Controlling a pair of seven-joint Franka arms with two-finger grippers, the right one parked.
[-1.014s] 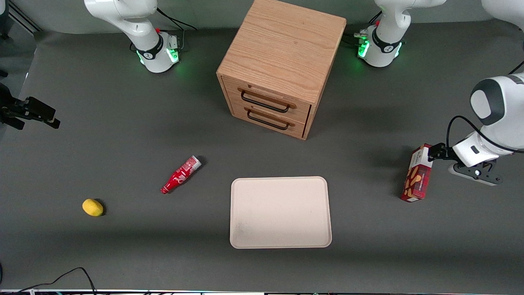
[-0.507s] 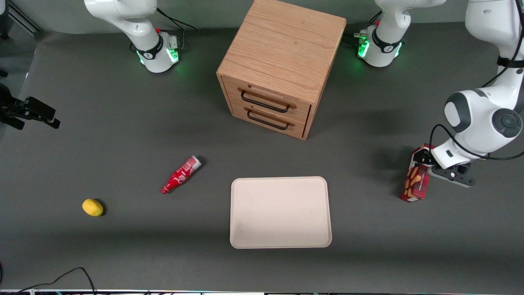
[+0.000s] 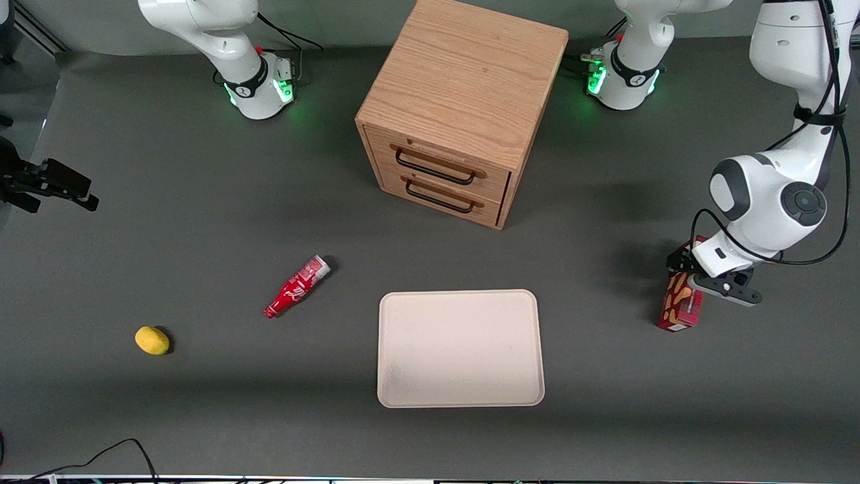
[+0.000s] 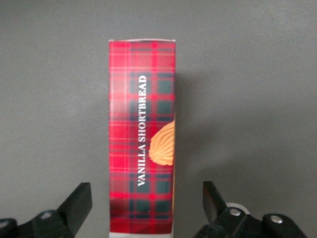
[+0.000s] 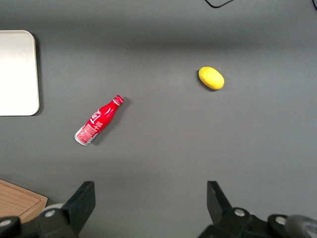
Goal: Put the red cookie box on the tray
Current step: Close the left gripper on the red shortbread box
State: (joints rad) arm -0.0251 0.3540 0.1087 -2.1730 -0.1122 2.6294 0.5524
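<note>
Gripper open astride "VANILLA SHORTBREAD" red cookie box.

White-shelled arm with grey joint caps, black cable, black claw.

From my remote station I judge this a robotics lab, not a home or shop. The table is covered in plain dark grey matting, with two white arm bases bolted at its edge, green status lights glowing on each. Cables trail along the near edge. The goods are a staged, mismatched set: a small wooden drawer unit, a cream tray, a soda bottle, a lemon and a cookie box, under the gripper I operate.
</note>
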